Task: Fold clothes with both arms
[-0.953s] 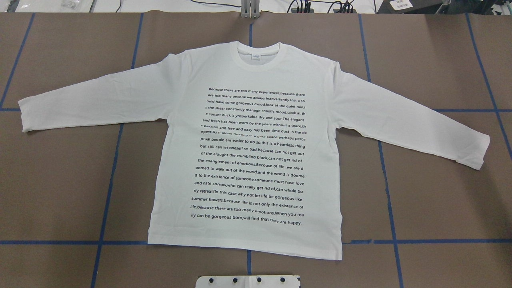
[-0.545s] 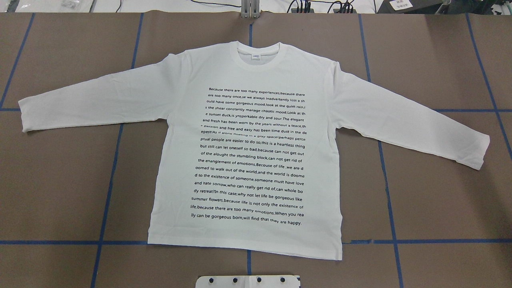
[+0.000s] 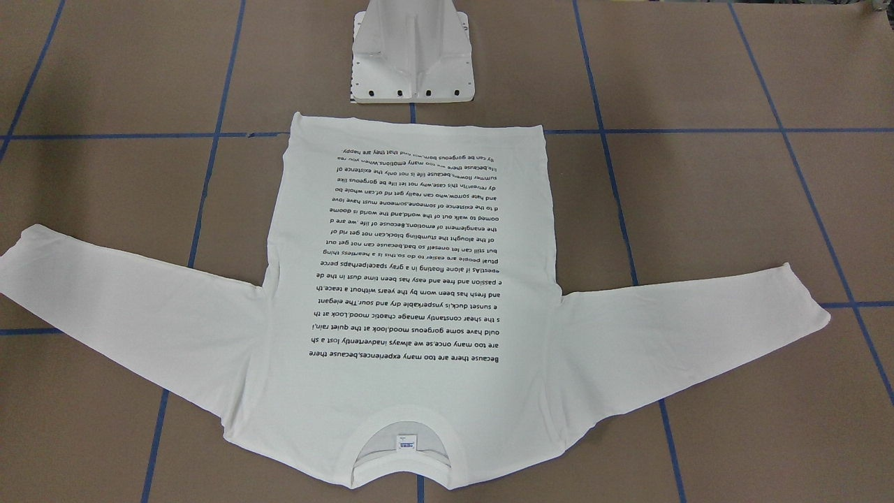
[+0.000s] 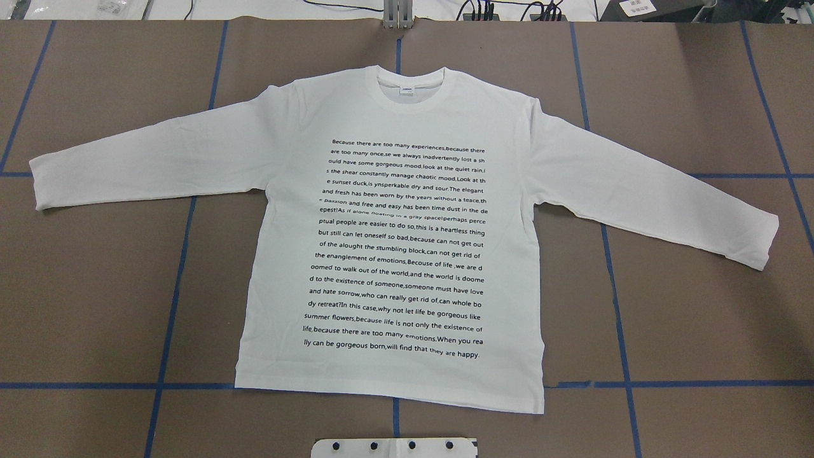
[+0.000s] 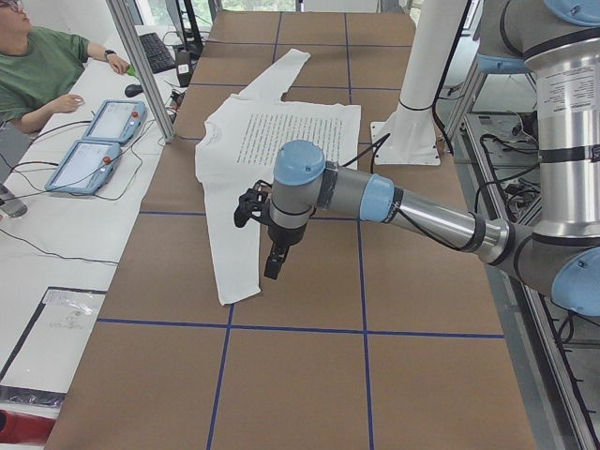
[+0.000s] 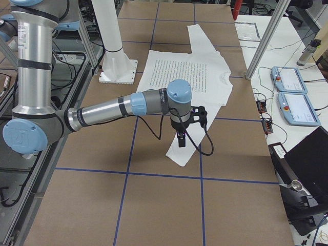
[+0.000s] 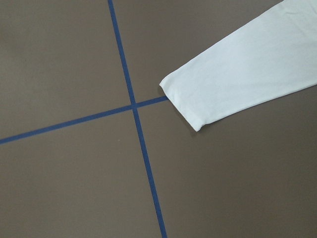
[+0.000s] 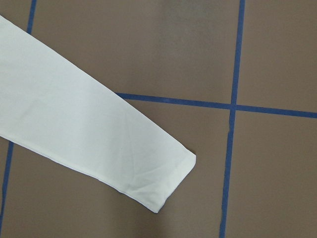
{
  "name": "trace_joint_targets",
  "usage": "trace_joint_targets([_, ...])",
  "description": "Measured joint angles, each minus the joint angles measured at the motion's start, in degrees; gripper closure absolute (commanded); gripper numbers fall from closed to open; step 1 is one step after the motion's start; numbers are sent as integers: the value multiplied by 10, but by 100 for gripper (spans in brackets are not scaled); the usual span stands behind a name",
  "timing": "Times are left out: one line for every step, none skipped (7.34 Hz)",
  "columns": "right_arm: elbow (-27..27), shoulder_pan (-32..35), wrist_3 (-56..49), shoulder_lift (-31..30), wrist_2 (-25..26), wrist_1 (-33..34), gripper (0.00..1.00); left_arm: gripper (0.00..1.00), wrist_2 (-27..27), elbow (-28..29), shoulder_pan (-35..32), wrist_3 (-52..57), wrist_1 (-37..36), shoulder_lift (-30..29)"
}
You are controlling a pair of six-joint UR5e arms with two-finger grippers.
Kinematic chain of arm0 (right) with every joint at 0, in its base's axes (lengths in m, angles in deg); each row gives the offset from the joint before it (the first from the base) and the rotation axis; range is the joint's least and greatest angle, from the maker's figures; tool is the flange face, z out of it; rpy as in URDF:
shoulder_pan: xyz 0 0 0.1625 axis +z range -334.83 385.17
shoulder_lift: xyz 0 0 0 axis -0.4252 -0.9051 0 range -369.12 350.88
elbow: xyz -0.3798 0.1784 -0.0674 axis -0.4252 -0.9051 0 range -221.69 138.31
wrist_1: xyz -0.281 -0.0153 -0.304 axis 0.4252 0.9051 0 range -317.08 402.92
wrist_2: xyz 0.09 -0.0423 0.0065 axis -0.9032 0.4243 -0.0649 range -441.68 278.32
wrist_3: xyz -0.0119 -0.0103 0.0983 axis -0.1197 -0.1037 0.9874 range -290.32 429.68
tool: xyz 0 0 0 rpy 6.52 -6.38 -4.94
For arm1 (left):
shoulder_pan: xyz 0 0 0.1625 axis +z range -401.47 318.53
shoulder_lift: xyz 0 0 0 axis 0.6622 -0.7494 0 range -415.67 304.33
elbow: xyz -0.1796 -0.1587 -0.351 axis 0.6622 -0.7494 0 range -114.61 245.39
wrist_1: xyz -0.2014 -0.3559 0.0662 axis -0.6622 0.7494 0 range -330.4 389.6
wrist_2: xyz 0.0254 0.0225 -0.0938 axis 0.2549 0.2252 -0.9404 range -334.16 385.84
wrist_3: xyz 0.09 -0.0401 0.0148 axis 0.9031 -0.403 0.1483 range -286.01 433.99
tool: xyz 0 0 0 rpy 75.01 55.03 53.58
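Overhead exterior: you see the white long-sleeved T-shirt [image 4: 394, 254] flat on the table [image 4: 699, 318], print up, sleeves spread. No fold made yet; all folding remains.
Exterior left: left pincer [image 5: 273, 267] hangs beside the near sleeve. Opening: cannot tell.
Exterior right: right pincer [image 6: 180, 139] over the near sleeve; cannot tell.

A robotics lab: teach pendants [image 5: 114, 120], blue-taped grid table [image 4: 699, 318].

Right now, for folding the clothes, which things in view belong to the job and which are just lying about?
Belongs to the job: white long-sleeved T-shirt, left arm, right arm.
Just lying about: white pedestal base, control tablets, blue tape lines, a person.
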Motion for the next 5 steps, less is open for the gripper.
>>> trace_joint_targets([-4,-12,23,9,-3,-3,0,0,0,9,-1,-1,31,-8])
trace_joint_targets([-22,-30,43,19,-1,-26,0,0,-1,18,-1,-1,48,-11])
trace_joint_targets([-60,-48,80,27,2,-86,0,0,-1,26,-1,-1,57,-12])
trace_joint_targets([-112,-74,146,32,14,-187,0,0,-1,32,-1,0,60,-14])
trace_joint_targets([-168,-103,210,34,35,-291,1,0,-1,34,-1,-1,61,-14])
